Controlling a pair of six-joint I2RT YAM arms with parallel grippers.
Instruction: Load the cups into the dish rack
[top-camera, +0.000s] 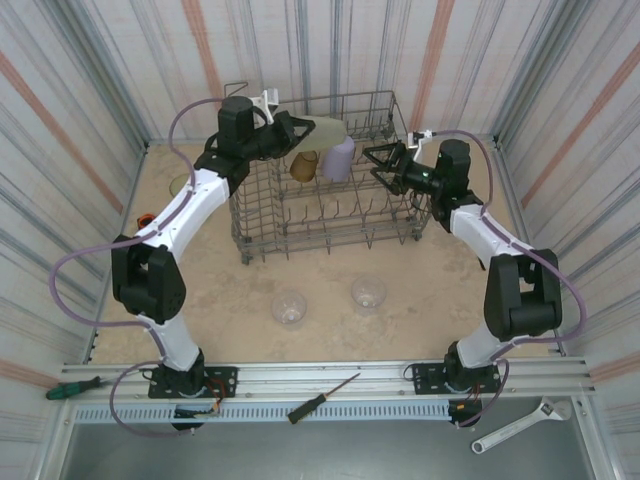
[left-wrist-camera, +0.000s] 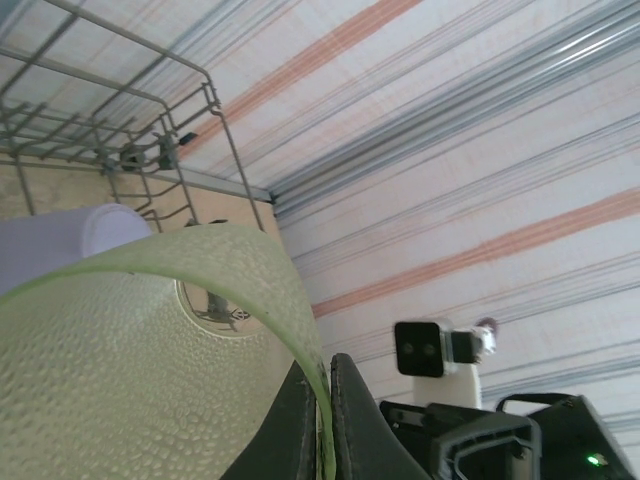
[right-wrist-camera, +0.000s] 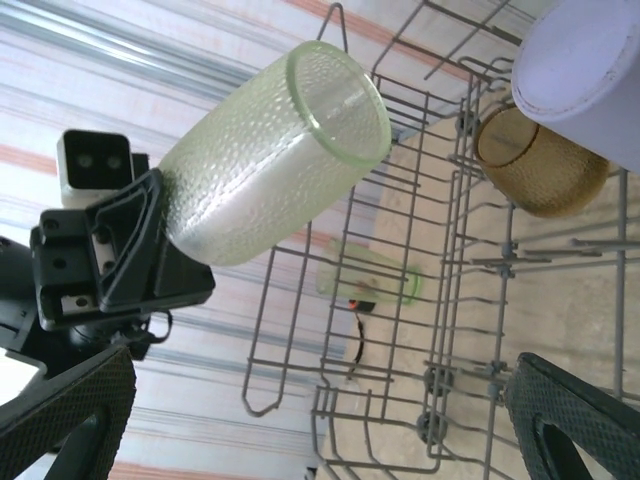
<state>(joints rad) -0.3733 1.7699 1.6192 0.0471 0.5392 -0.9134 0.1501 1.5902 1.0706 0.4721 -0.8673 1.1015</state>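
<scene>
We are watching the left hand (right-wrist-camera: 160, 235) gripping a yellow-green cup (right-wrist-camera: 270, 150) sideways at the dish rack's (right-wrist-camera: 400, 330) edge; a lilac cup (right-wrist-camera: 580, 70) and an amber cup (right-wrist-camera: 540, 170) are sitting inside.

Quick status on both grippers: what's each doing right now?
Left gripper: shut on the yellow-green cup, held over the dish rack.
Right gripper: jaws open, holding nothing.

Yellow-green cup (right-wrist-camera: 270, 160) sideways over rack (top-camera: 300, 215)

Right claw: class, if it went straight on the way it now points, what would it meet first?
Probably the dish rack wires right before the open right claw; the lilac cup stands beyond. Depth is unclear.
</scene>
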